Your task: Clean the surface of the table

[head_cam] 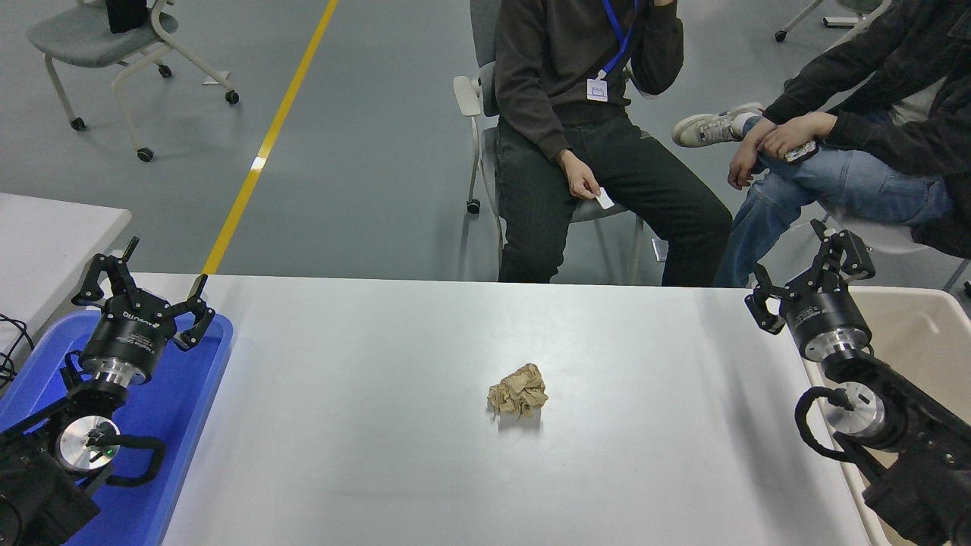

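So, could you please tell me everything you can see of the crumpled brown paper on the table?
The crumpled paper is a light brown wad, like kraft paper, creased and folded into a loose, uneven ball. It rests alone near the middle of the table surface, casting a small shadow toward the camera. Nothing but the tabletop touches it: the right tool hangs open well off to its right by the beige bin, and the left tool sits open over the blue tray.

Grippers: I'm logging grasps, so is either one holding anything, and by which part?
Nothing is held. The left gripper and right gripper are both open and empty; the crumpled paper lies untouched on the table surface.
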`<action>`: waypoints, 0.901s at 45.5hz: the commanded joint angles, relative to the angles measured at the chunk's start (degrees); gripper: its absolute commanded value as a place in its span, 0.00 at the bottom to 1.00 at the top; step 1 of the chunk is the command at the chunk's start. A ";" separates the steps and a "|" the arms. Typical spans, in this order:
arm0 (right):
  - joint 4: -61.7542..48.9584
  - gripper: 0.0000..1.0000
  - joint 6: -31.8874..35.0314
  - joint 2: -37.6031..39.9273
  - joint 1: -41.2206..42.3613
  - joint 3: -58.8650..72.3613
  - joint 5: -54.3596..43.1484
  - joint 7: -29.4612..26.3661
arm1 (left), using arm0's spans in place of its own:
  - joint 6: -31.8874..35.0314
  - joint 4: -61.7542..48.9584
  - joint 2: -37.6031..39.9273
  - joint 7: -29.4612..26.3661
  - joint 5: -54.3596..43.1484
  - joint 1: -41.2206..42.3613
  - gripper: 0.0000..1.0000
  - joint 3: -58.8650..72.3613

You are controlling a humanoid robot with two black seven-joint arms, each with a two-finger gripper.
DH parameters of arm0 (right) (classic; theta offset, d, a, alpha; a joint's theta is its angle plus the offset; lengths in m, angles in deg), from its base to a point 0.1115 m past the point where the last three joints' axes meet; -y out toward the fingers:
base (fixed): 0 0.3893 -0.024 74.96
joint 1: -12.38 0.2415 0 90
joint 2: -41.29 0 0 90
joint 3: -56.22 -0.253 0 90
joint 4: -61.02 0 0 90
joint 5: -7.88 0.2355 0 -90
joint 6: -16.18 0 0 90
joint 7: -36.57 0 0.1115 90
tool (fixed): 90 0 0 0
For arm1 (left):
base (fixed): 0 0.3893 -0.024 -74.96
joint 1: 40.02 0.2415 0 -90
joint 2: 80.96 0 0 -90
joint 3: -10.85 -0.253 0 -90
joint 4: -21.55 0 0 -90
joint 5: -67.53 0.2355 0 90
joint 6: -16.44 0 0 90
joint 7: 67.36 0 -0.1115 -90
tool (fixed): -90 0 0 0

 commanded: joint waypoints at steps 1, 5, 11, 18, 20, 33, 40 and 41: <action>8.13 0.98 -8.61 4.55 0.67 0.83 -0.45 -7.44 | -0.01 0.00 0.00 0.00 -0.01 0.00 1.00 0.00; 12.87 0.99 -12.83 6.92 1.03 2.14 -0.89 -13.77 | -0.01 0.00 0.00 0.00 -0.01 0.00 1.00 0.00; 19.73 0.99 -15.39 9.73 1.90 4.34 -2.56 -19.23 | -0.01 0.00 0.00 0.00 -0.01 0.00 1.00 0.00; 28.61 0.99 -17.85 12.63 2.34 6.45 -8.36 -25.82 | -0.01 0.00 0.00 0.00 -0.01 0.00 1.00 0.00; 30.89 0.99 -17.85 13.34 2.43 7.24 -10.64 -27.49 | -0.01 0.00 0.00 0.00 -0.01 0.00 1.00 0.00; 36.71 1.00 -15.57 17.82 4.98 14.53 -16.36 -31.19 | -0.01 0.00 0.00 0.00 -0.01 0.00 1.00 0.00; 37.06 1.00 -12.32 20.02 14.20 28.15 -16.80 -31.10 | -0.01 0.00 0.00 0.00 -0.01 0.00 1.00 0.00; 37.41 1.00 -11.45 20.46 15.34 29.73 -16.98 -31.10 | -0.01 0.00 0.00 0.00 0.08 0.00 1.00 0.00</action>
